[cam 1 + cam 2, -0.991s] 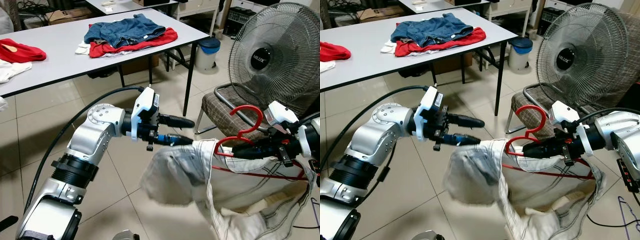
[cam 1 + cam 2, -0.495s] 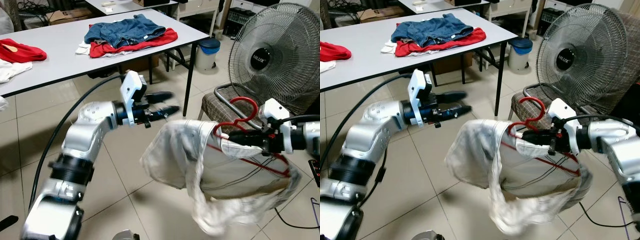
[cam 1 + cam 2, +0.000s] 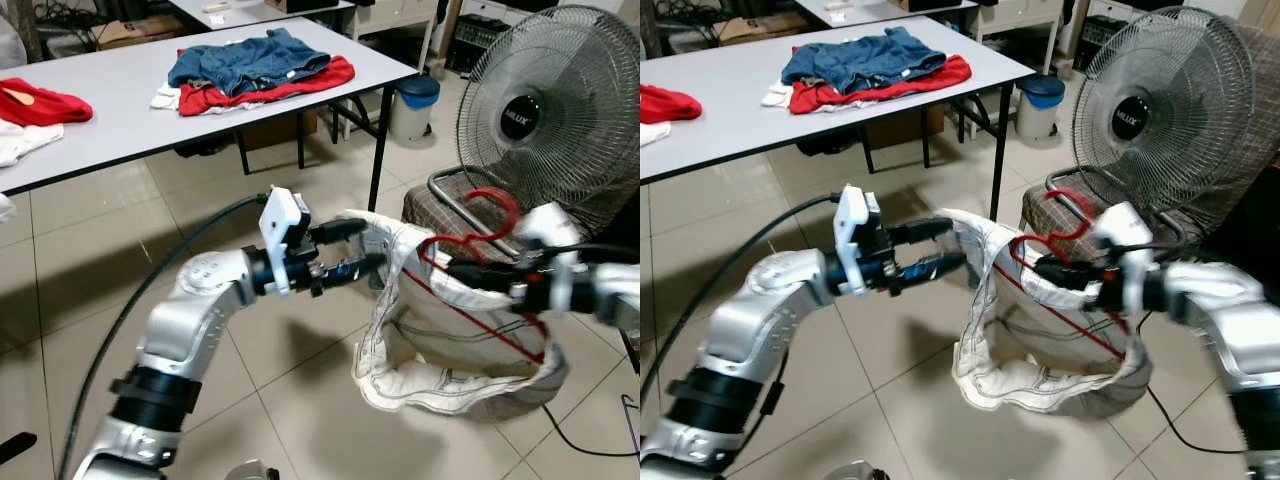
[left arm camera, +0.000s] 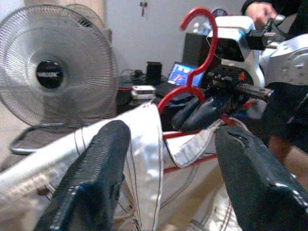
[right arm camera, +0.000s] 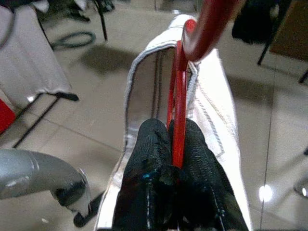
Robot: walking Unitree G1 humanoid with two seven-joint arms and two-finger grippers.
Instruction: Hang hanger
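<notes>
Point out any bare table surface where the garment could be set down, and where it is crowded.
The grey table is bare between the red cloth and the jeans pile, and along its near edge. By the fan and chair it is crowded, both claws around the white garment.

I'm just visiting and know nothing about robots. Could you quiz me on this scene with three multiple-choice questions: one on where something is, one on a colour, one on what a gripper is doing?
1. Where are the folded jeans?
A. on the table
B. on the floor
C. on the chair

2. What colour is the hanger?
A. blue
B. red
C. white

3. What is the right gripper doing?
A. hanging open
B. shut on the fan
C. shut on the hanger

Answers:
1. A: they lie on red cloth on the grey table.
2. B: its hook and bars are red.
3. C: the right wrist view shows both fingers pinching the red bar.
</notes>
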